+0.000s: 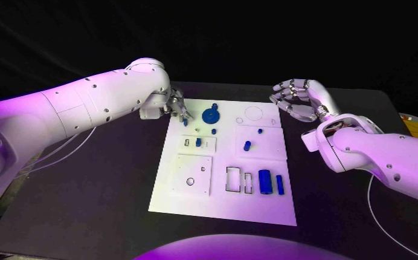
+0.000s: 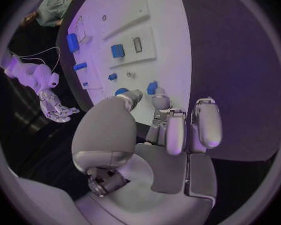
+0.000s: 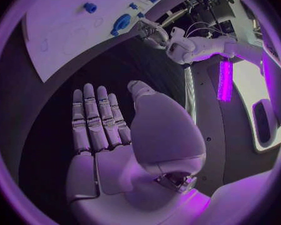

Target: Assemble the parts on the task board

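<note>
The white task board [image 1: 261, 208] lies mid-table with several blue parts on it. A round blue gear [image 1: 211, 115] sits near its far edge, and a small blue peg [image 1: 185, 122] stands by the far left corner. My left hand [image 1: 174, 107] hovers over that corner; in the left wrist view its thumb and a finger [image 2: 159, 102] point at the small blue peg [image 2: 152, 88] with nothing between them. My right hand [image 1: 296, 100] is raised off the board's far right corner, fingers [image 3: 97, 120] slightly bent and close together, holding nothing.
Two blue cylinders [image 1: 264, 181] lie side by side near the board's front right, beside rectangular slots [image 1: 234, 178]. More small blue pieces [image 1: 247, 146] sit mid-board. A square plate with a hole [image 1: 191, 175] is at the front left. Black table surrounds the board.
</note>
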Robot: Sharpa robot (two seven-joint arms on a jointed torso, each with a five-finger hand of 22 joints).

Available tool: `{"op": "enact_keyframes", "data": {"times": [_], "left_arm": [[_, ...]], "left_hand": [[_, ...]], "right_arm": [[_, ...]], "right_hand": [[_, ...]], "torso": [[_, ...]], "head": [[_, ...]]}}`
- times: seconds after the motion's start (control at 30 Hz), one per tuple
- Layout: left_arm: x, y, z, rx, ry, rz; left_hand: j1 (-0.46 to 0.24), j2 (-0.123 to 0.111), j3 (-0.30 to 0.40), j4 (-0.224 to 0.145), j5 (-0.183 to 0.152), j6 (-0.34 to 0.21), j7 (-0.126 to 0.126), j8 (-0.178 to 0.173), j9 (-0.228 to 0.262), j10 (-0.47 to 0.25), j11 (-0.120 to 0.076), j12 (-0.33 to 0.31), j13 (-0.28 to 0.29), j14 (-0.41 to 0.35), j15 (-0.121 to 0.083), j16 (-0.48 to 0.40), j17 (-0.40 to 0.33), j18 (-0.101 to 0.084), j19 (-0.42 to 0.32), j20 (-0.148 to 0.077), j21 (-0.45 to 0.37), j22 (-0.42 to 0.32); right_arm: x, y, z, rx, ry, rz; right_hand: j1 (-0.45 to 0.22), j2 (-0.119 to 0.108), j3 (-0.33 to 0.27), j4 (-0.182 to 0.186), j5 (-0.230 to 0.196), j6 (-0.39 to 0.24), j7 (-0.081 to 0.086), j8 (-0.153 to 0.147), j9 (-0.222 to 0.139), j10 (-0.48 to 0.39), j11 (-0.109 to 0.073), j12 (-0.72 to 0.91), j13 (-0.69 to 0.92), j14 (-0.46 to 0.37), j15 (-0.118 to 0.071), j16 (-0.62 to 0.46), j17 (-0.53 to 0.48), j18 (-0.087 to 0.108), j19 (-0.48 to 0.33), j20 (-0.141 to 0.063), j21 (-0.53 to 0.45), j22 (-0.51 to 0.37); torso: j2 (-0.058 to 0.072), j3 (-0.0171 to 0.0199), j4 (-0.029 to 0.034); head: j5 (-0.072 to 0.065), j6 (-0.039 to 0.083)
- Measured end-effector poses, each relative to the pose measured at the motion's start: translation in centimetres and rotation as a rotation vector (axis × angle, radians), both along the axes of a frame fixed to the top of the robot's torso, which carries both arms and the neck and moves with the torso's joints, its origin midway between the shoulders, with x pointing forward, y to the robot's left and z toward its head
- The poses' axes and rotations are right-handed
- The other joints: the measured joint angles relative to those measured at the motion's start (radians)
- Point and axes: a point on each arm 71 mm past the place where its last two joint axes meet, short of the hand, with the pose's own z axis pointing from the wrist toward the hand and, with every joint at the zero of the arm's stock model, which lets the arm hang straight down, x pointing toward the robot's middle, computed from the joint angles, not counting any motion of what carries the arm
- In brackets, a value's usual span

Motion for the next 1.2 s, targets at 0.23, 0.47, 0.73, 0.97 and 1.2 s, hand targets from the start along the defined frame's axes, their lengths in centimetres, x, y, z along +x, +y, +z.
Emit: {"op": "enact_keyframes", "data": {"times": [0.23,0.47,0.73,0.97,1.2], "left_arm": [[-0.02,0.00,-0.12,-0.004,0.005,0.002],[0.02,0.09,-0.19,-0.006,0.007,0.006],[0.08,0.10,-0.22,-0.005,0.009,0.008],[0.11,0.14,-0.30,-0.008,0.009,0.012],[-0.10,0.51,-0.36,-0.042,0.011,0.031]], "left_hand": [[0.036,0.007,0.017,-0.002,0.000,0.004,-0.004,0.003,-0.002,0.001,-0.001,0.000,0.001,0.000,0.000,0.000,0.000,0.000,0.000,0.000,0.000,0.001],[0.104,0.020,0.062,-0.009,0.000,0.004,-0.004,0.012,-0.004,0.007,-0.007,0.000,0.001,-0.004,-0.004,0.000,0.000,0.000,0.004,-0.004,0.000,0.003],[0.140,0.020,0.089,-0.013,0.000,0.003,-0.004,0.016,-0.004,0.008,-0.008,0.000,0.006,-0.001,-0.006,0.000,0.000,0.000,0.004,-0.004,0.000,0.005],[0.195,0.018,0.173,-0.041,-0.004,-0.010,-0.005,0.037,-0.006,0.021,-0.010,0.000,0.011,0.000,-0.007,0.000,0.000,0.000,0.007,-0.007,0.000,0.009],[0.208,0.018,0.208,-0.006,-0.001,-0.018,-0.004,0.070,-0.006,0.046,-0.007,0.001,0.031,0.000,-0.007,0.000,0.000,0.000,0.007,-0.007,0.005,0.017]], "right_arm": [[-0.01,-0.01,0.00,0.000,0.000,0.000],[-0.02,-0.03,0.00,0.000,0.000,0.000],[-0.02,-0.04,0.01,0.000,0.000,0.000],[-0.03,-0.07,0.01,0.000,0.001,-0.001],[-0.04,-0.11,0.01,0.000,0.001,-0.001]], "right_hand": [[0.000,0.000,0.000,0.000,0.000,0.000,0.000,0.000,0.000,0.000,0.000,0.000,0.000,0.000,0.000,0.000,0.000,0.000,0.000,0.000,0.000,0.000],[0.000,0.000,0.000,0.000,0.000,0.000,0.000,0.000,-0.001,0.000,0.000,0.000,0.000,0.000,0.000,0.000,-0.001,0.000,0.000,0.000,0.000,-0.001],[0.000,0.000,0.000,0.000,0.000,0.000,0.000,0.000,-0.001,0.000,0.000,0.000,0.000,0.000,0.000,0.000,-0.001,0.000,0.000,0.000,0.000,-0.001],[0.000,0.000,0.000,0.000,0.000,0.000,0.000,0.000,-0.001,0.000,0.000,0.000,0.000,0.000,0.000,0.000,-0.001,0.000,0.000,0.000,0.000,-0.001],[0.000,0.000,0.000,0.000,0.000,0.000,0.000,0.000,-0.001,0.000,0.000,0.000,0.000,0.000,0.000,0.000,-0.001,0.000,0.000,0.000,0.000,-0.001]], "torso": [[0.000,0.0000,0.0001],[0.000,-0.0005,0.0001],[0.000,-0.0006,0.0004],[0.000,-0.0007,0.0002],[-0.001,0.0000,-0.0001]], "head": [[-0.001,-0.002],[-0.002,-0.005],[-0.003,-0.007],[-0.004,-0.010],[-0.003,-0.010]]}}
